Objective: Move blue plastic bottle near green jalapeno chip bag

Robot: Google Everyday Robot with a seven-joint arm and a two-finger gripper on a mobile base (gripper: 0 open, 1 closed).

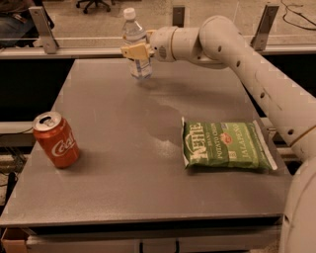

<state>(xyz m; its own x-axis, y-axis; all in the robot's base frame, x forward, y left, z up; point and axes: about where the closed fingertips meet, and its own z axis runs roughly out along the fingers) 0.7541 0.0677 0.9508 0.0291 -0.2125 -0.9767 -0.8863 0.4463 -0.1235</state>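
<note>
place: office or lab | cues: swivel-chair base [94, 4] on floor behind, grey table [123, 188] with rail posts [42, 29] | gripper [136, 52] at far table edge, clasped on bottle [134, 34]

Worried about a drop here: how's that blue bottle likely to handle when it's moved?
The blue plastic bottle is tall and narrow, so it probably tips easily if set down crooked. Its clear plastic walls likely flex under the pincer, clamped around its middle. It looks small, so probably light.
</note>
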